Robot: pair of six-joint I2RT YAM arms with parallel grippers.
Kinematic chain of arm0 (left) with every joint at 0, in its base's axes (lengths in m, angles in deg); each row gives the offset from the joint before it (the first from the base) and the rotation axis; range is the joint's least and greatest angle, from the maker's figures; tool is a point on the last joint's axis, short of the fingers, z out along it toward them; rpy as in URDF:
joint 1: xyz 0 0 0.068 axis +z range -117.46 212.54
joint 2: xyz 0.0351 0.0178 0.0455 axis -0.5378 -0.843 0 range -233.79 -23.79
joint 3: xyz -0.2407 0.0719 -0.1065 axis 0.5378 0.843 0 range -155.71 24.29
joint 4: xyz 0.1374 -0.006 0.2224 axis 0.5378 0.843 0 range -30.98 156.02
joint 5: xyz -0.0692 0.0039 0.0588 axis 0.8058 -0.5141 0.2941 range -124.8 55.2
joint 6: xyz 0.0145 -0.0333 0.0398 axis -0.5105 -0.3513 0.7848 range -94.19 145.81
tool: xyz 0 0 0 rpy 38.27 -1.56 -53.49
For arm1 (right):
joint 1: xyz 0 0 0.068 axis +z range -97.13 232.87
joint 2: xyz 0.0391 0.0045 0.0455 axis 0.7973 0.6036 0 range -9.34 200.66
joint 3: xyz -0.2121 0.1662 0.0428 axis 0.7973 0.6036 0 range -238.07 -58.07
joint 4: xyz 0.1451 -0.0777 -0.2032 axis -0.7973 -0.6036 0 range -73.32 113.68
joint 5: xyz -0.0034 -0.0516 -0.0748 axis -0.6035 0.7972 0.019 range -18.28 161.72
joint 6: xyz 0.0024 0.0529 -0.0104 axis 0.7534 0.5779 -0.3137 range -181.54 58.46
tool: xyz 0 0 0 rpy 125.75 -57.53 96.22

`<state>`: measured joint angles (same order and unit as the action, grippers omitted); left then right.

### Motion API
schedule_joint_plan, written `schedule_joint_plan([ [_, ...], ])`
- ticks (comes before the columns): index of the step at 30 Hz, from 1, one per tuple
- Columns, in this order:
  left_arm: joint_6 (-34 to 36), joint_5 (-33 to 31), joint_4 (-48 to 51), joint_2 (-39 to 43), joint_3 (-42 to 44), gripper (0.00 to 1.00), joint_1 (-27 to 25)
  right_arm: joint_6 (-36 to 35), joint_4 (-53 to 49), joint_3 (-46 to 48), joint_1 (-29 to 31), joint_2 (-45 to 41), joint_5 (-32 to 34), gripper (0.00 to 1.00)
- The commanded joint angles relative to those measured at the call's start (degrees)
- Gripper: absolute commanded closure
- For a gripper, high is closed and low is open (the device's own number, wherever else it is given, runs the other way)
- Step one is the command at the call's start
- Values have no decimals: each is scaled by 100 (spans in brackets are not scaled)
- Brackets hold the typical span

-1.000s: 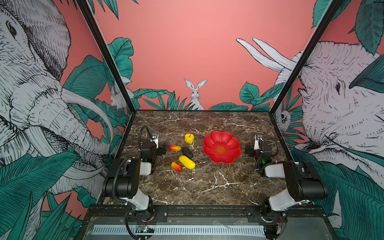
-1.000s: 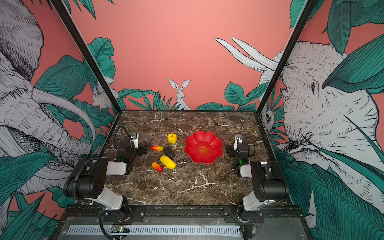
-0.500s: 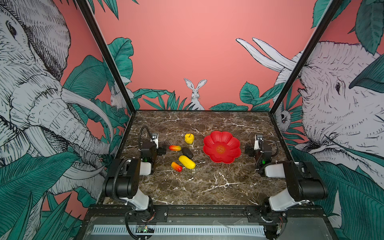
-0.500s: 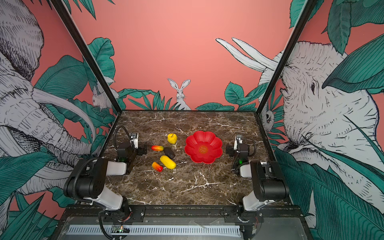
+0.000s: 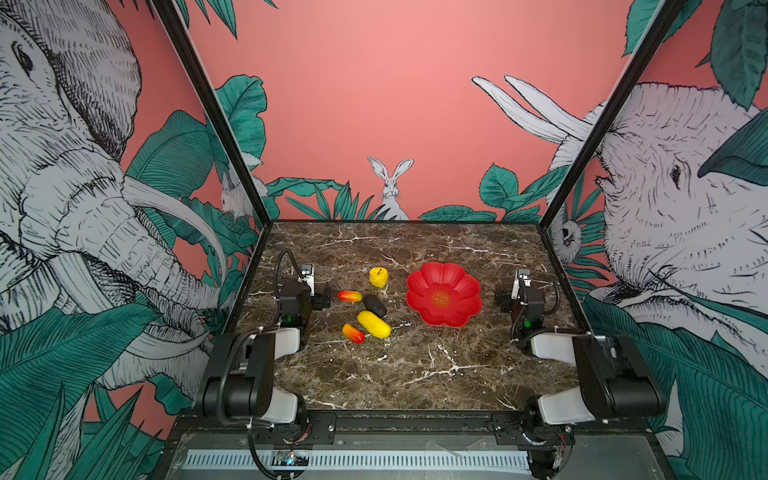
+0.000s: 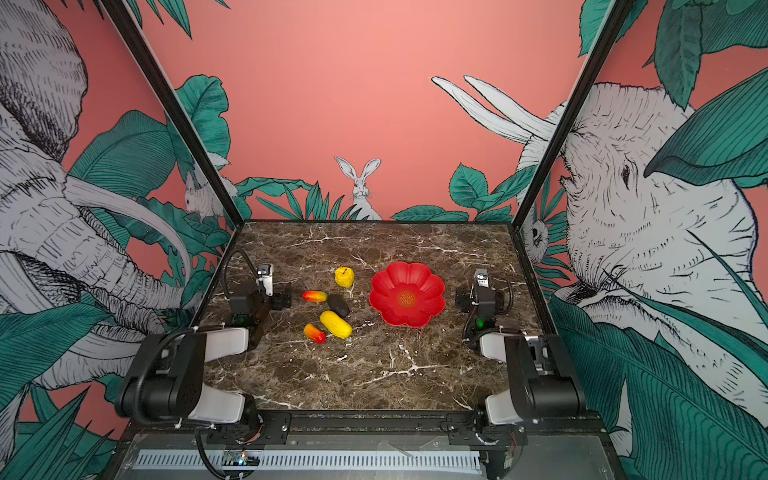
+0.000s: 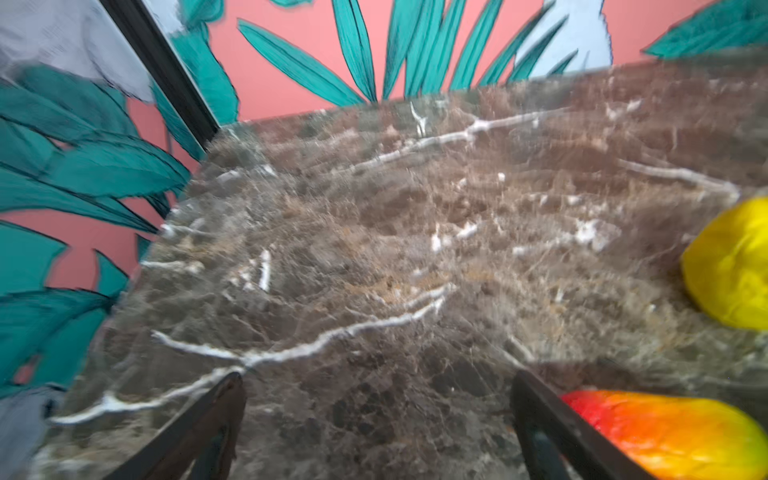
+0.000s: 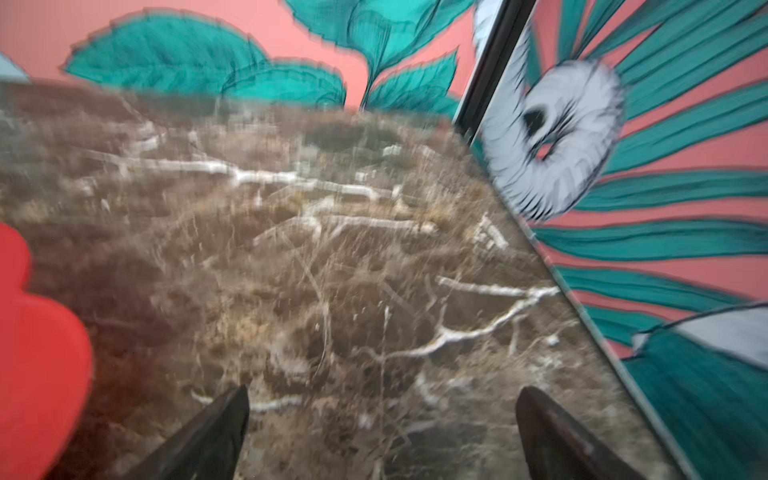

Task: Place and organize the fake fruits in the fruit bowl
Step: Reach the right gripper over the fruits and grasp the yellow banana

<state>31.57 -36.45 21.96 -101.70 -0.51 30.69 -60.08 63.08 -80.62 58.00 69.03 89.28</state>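
The red flower-shaped fruit bowl (image 5: 461,282) (image 6: 424,286) sits right of centre, with nothing in it. Left of it on the marble lie the fake fruits: a bumpy yellow apple (image 5: 378,277) (image 7: 731,266), a red-yellow mango (image 5: 350,296) (image 7: 673,432), a dark oval (image 5: 375,306), a yellow oblong (image 5: 374,324) and a second mango (image 5: 353,333). My left gripper (image 5: 308,293) (image 7: 377,376) is open, low over bare marble, with the first mango just outside one finger. My right gripper (image 5: 519,291) (image 8: 382,392) is open over bare marble beside the bowl's edge (image 8: 37,353).
Printed walls with black corner posts (image 5: 552,208) close in the marble table (image 5: 415,374) on three sides. Both arms' bases sit at the front edge. Both wrist views are blurred.
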Motion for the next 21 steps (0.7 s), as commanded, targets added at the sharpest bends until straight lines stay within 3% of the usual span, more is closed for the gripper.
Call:
schedule_joint_plan([
  [1,-219,-2,1790,1413,-738,0,-35,507,-1824,-825,179,-1041,435,1],
  [5,-573,479,4607,2752,-2069,0,-66,664,-3253,-1683,680,-1751,-521,1],
  [8,-544,812,6430,3444,-3051,0,-57,591,-4173,-2379,1122,-1784,-1408,1],
  [11,-435,1184,7705,4037,-3773,0,-66,696,-4920,-3098,1537,-1549,-2031,1],
  [14,-303,1545,8318,4443,-4000,0,-64,960,-5413,-3655,1882,-1185,-2626,1],
  [16,-43,1569,8933,4422,-4228,0,-61,883,-5910,-4091,2371,-915,-2598,1],
  [21,659,1338,9915,4203,-4558,0,-80,458,-6605,-4704,3839,-241,-1577,1],
])
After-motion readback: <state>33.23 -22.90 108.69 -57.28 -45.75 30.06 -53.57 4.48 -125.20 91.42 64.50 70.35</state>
